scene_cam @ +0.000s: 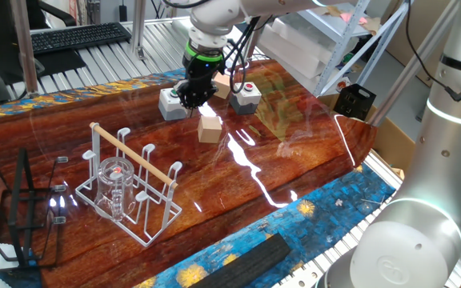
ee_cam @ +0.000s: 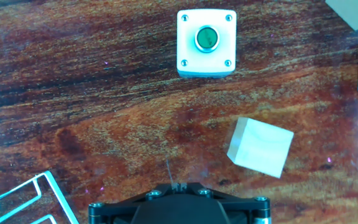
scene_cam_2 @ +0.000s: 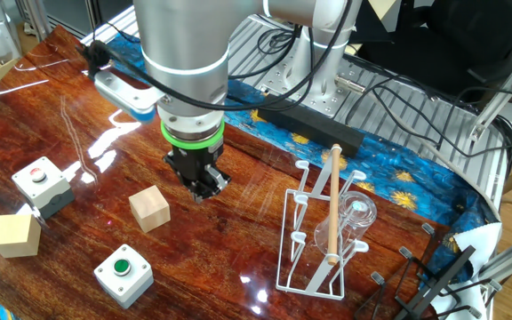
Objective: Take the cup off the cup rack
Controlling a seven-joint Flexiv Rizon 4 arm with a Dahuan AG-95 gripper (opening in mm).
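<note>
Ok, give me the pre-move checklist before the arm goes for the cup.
1. Cup hanging on cup rack: ok.
2. Cup's handle direction: cannot tell.
3. Gripper empty: ok, nothing in it.
4. Jaws open wide enough: not ok, the fingertips look close together.
5. Path to the rack: ok, the wooden block and green button box lie on the other side of the gripper.
6. Gripper above the rack: not ok, it hangs over bare table.

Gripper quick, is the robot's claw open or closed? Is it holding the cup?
Gripper: fingers look pressed together, so closed, and holding nothing. It hangs above the table; the cup sits on the cup rack.
</note>
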